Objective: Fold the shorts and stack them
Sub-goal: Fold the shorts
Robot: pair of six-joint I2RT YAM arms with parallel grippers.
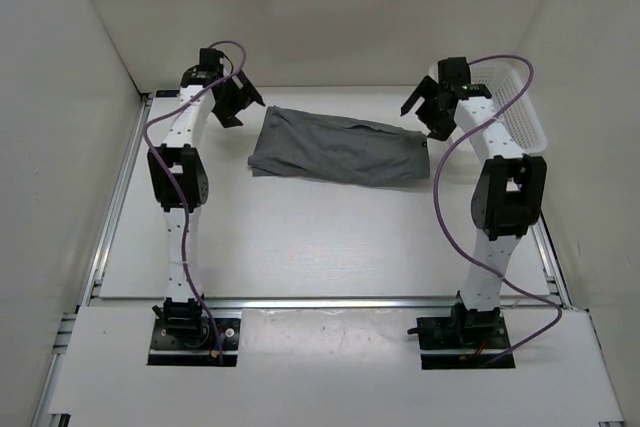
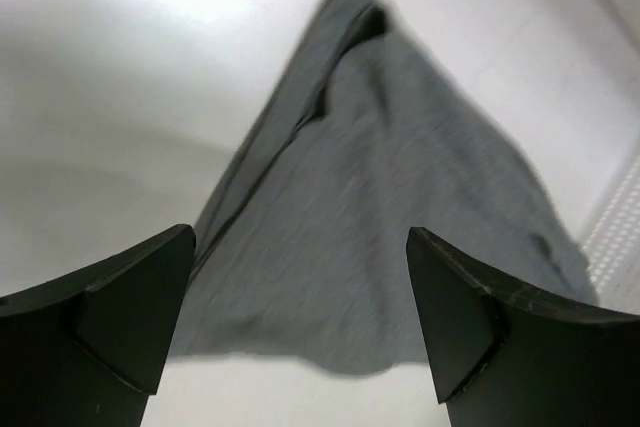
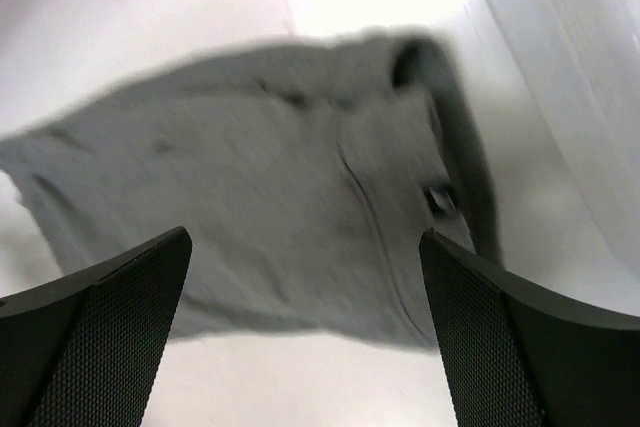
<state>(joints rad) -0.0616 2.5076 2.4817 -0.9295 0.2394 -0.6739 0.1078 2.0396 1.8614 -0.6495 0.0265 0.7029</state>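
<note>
The grey shorts (image 1: pixel 338 147) lie spread flat across the far middle of the white table. My left gripper (image 1: pixel 232 105) hangs open and empty just beyond their left end; its view shows the shorts (image 2: pixel 380 197) ahead of the fingers (image 2: pixel 130 307). My right gripper (image 1: pixel 428 107) hangs open and empty above their right end; its view shows the shorts (image 3: pixel 270 197) between and beyond the fingers (image 3: pixel 480 327). Neither gripper touches the cloth.
A white mesh basket (image 1: pixel 520 107) stands at the far right, just behind my right arm; its wall shows in the right wrist view (image 3: pixel 560 67). White walls close in the table on the left, the back and the right.
</note>
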